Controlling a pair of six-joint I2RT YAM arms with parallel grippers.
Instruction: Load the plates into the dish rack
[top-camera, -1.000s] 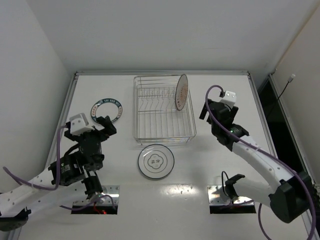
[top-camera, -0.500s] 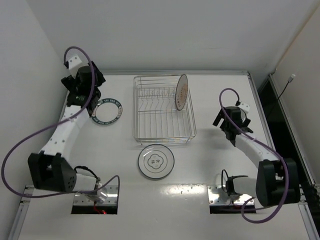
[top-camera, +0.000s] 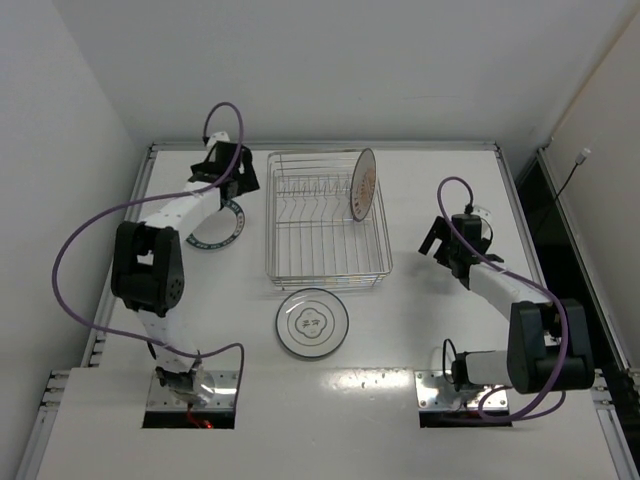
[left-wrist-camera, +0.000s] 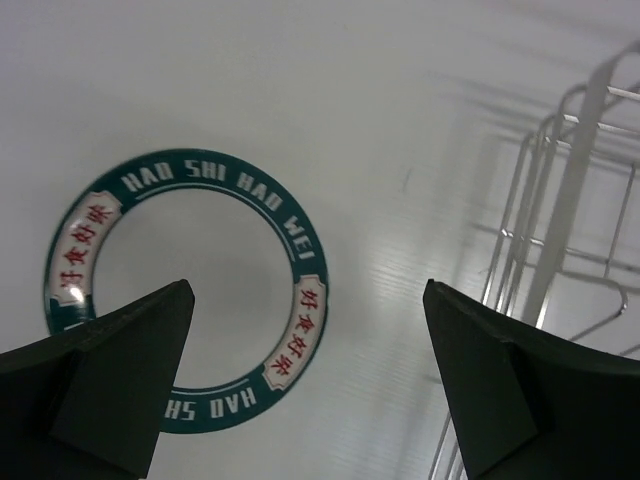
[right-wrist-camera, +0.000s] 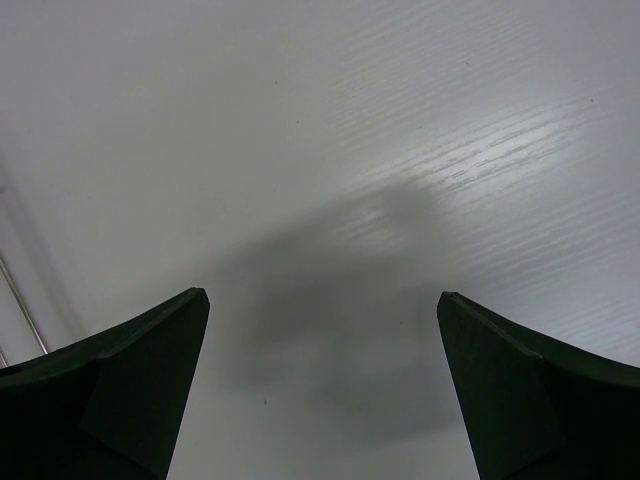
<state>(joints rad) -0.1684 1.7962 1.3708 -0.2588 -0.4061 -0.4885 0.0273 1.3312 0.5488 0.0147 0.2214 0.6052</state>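
The teal-rimmed plate (top-camera: 212, 238) lies flat on the table left of the dish rack (top-camera: 328, 262). My left gripper (top-camera: 236, 190) hovers open over its right rim, beside the rack's left wall. In the left wrist view the plate (left-wrist-camera: 215, 181) fills the left and my open gripper (left-wrist-camera: 306, 288) is empty, with rack wires (left-wrist-camera: 572, 190) at the right. The orange-patterned plate (top-camera: 362, 184) stands upright in the rack's right side. The grey-ringed plate (top-camera: 312, 322) lies flat in front of the rack. My right gripper (top-camera: 436, 240) is open and empty right of the rack, over bare table (right-wrist-camera: 322, 294).
The table's raised edges (top-camera: 140, 200) and white walls bound the space on the left, back and right. Purple cables loop from both arms. Two metal base plates (top-camera: 190, 392) sit at the near edge.
My left arm has swung from the near left out to the far left and now sits over the teal-rimmed plate beside the rack. My right arm has drawn back slightly. The plates have not moved.
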